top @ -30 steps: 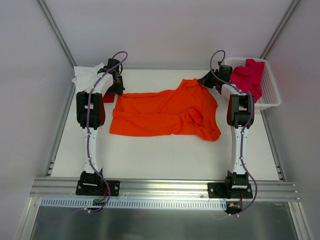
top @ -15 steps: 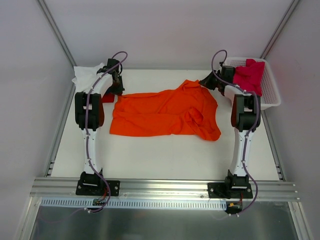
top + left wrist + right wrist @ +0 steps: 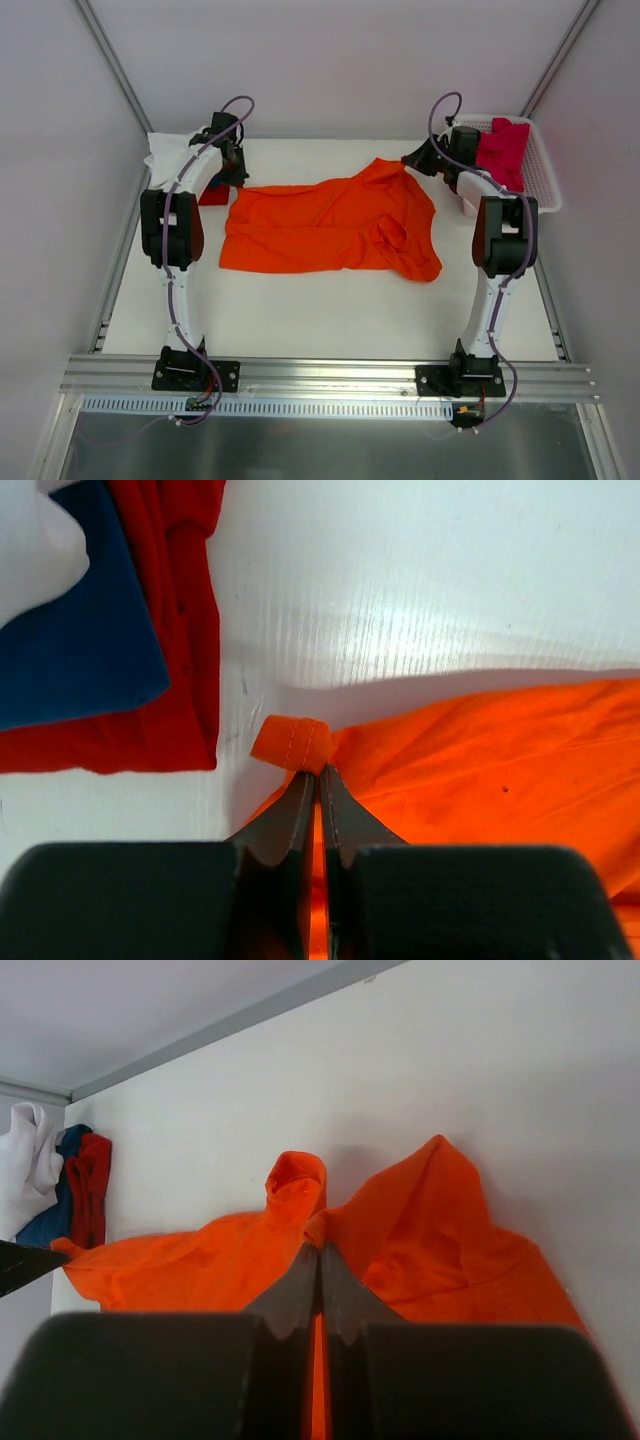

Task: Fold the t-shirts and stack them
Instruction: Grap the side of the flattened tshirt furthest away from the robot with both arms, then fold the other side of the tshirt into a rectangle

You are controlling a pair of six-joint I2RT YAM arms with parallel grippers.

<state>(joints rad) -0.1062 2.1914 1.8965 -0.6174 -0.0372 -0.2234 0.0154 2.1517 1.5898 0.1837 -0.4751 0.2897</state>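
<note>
The large orange t-shirt [image 3: 330, 225] lies crumpled across the middle of the table. My left gripper [image 3: 232, 180] is shut on its far-left corner hem, seen in the left wrist view [image 3: 318, 772]. My right gripper [image 3: 410, 164] is shut on a raised fold at the shirt's far right edge, seen in the right wrist view [image 3: 321, 1245]. A pile of a white shirt [image 3: 165, 152], a dark blue shirt [image 3: 80, 650] and a red shirt [image 3: 170, 630] lies at the back left. A crimson-pink shirt [image 3: 497, 150] hangs in the basket.
The white lattice basket [image 3: 540, 190] stands at the back right, close to my right arm. Walls enclose the table at the back and both sides. Bare white table lies in front of the orange shirt.
Both arms have lifted their grippers higher while still gripping the orange shirt. The right elbow has swung right, toward the basket. The shirt's far right edge is lifted higher.
</note>
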